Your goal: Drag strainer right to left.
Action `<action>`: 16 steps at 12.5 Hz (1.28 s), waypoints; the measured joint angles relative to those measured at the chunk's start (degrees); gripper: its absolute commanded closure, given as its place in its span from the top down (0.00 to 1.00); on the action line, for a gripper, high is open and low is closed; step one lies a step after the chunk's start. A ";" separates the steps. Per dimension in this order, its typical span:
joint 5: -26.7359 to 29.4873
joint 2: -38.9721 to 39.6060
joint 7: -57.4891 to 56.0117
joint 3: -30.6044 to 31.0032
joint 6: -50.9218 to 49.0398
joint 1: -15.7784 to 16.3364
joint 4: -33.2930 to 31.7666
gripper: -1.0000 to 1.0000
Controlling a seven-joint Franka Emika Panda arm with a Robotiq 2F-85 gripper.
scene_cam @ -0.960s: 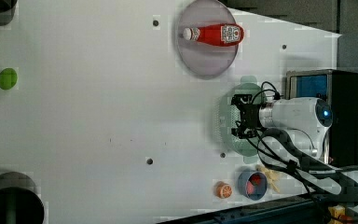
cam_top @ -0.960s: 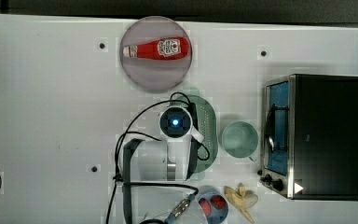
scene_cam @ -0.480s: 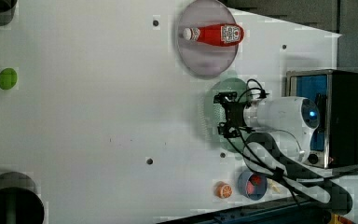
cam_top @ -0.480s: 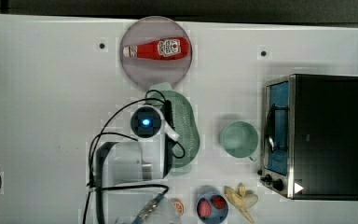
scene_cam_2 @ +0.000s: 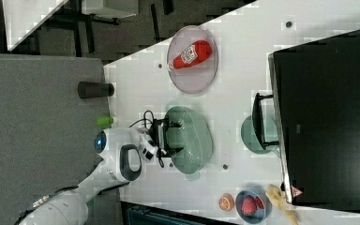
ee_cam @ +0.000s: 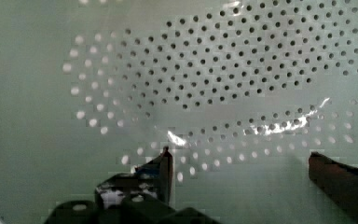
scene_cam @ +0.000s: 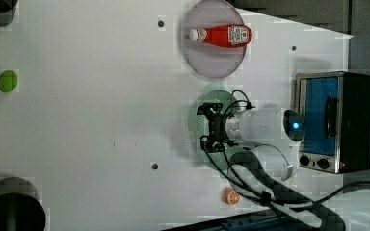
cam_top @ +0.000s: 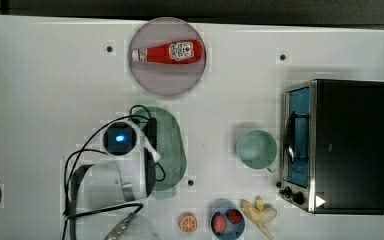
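Green perforated plastic is all I have in front of me: the strainer (ee_cam: pixel 223 79), seen from inside its bowl, with my fingers (ee_cam: pixel 165 170) spread wide and clamped on nothing. My gripper (scene_cam_2: pixel 166 137) sits down in the strainer's hollow, toward the long wall on the right view's left. The strainer (cam_top: pixel 170 147) lies on the table (cam_top: pixel 45 90) below the ketchup plate (cam_top: pixel 168 82), with the cup (cam_top: pixel 256 149) well apart on the top view's right and the oven (cam_top: pixel 337 145) beyond that.

To drag well, I judge I should stay low inside the bowl and push steadily against the wall toward the top view's left, slowly enough that the rim doesn't tip or ride up, and keep clear of the plate.

My arm (cam_top: pixel 115 175) covers the strainer's left part in the top view. Whether a fingertip actually touches the wall I cannot tell.
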 measured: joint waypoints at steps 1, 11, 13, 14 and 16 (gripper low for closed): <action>-0.26 0.17 1.18 0.00 -0.17 1.47 0.45 1.00; 1.88 7.81 5.65 0.31 -4.92 9.65 13.43 1.00; 2.11 8.90 7.11 0.08 -6.55 10.59 16.67 1.00; 3.29 9.62 7.67 0.18 -6.10 10.85 17.46 1.00; 2.85 10.44 9.85 0.02 -5.99 11.61 17.79 1.00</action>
